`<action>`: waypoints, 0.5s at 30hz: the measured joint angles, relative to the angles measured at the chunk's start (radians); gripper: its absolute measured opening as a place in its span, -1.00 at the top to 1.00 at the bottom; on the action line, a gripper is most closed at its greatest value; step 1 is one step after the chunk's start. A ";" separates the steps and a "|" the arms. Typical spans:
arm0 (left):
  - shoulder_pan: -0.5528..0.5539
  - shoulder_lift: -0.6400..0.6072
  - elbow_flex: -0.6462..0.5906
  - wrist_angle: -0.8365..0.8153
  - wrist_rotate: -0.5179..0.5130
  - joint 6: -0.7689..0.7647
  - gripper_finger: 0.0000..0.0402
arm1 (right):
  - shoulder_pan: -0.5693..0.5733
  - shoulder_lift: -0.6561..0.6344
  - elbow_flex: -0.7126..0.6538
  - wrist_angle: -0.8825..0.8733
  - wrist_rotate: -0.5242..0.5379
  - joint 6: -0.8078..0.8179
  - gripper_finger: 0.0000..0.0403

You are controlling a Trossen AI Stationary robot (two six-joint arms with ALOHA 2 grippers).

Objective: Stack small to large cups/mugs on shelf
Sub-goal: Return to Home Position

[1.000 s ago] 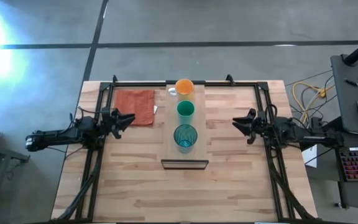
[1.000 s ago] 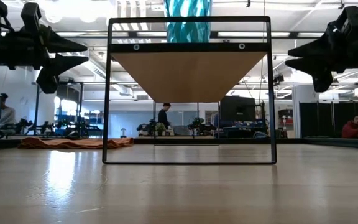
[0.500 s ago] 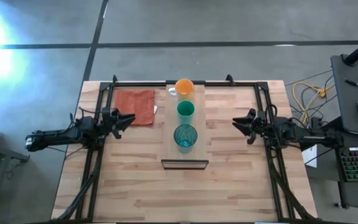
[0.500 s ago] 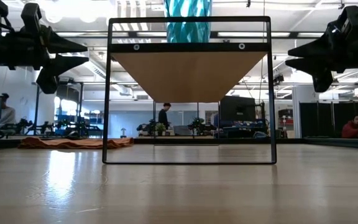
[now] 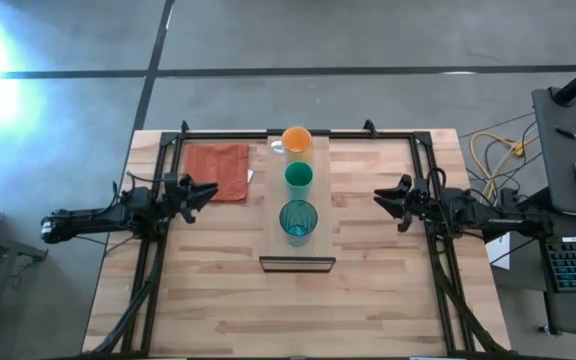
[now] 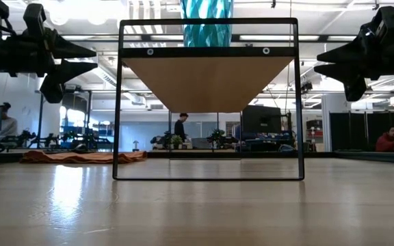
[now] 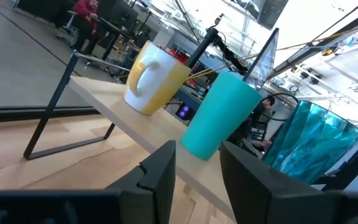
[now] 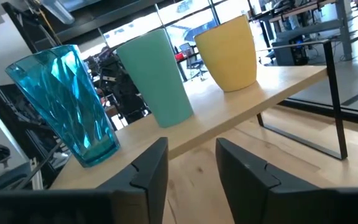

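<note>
Three cups stand upright in a row on the light-wood shelf (image 5: 320,215): the orange mug (image 5: 297,139) at the far end, the green cup (image 5: 299,177) in the middle, the teal tumbler (image 5: 299,220) nearest. They also show in the left wrist view as mug (image 7: 154,78), green cup (image 7: 219,115) and tumbler (image 7: 309,140). My left gripper (image 5: 208,190) hovers open left of the shelf. My right gripper (image 5: 380,198) hovers open right of it. Both are empty.
An orange-red cloth (image 5: 218,170) lies flat at the table's far left, just beyond my left gripper. The shelf rests on a dark metal frame (image 6: 118,102). A black rail frame (image 5: 268,132) runs along the table's far edge and sides. People show in the room behind.
</note>
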 joint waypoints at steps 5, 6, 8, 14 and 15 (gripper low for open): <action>0.000 -0.002 0.000 0.000 0.000 0.000 0.44 | 0.000 0.000 0.000 0.000 0.000 0.000 0.39; 0.000 -0.002 0.000 0.000 0.000 0.000 0.44 | 0.000 0.000 0.000 0.000 0.000 0.000 0.39; 0.000 -0.002 0.000 0.000 0.000 0.000 0.44 | 0.000 0.000 0.000 0.000 0.000 0.000 0.39; 0.000 -0.002 0.000 0.000 0.000 0.000 0.44 | 0.000 0.000 0.001 0.000 0.000 0.000 0.38; 0.000 -0.002 0.000 0.000 0.000 0.000 0.44 | 0.000 0.000 0.001 0.000 0.000 0.000 0.38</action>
